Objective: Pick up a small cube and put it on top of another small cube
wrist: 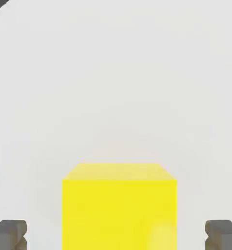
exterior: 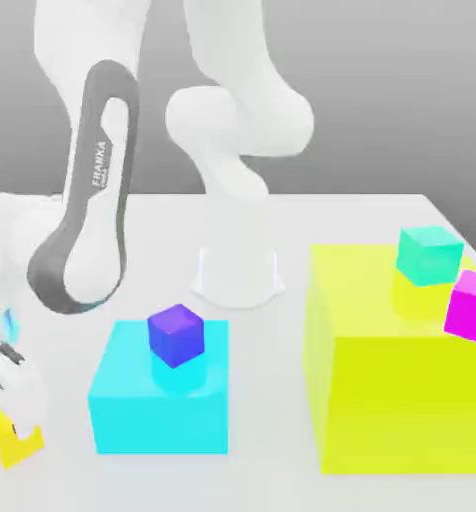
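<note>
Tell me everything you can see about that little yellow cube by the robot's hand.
The small yellow cube is plain, matte and one colour, with no markings. It sits flat on the white table at the exterior view's lower left, apart from the other blocks. The tool straddles it; its grey fingertips stand clear of the cube's sides, so only the table seems to touch it.

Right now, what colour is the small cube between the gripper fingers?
Plain yellow. The small cube shows best in the hand view, sitting between the two fingertips on the white table.
</note>
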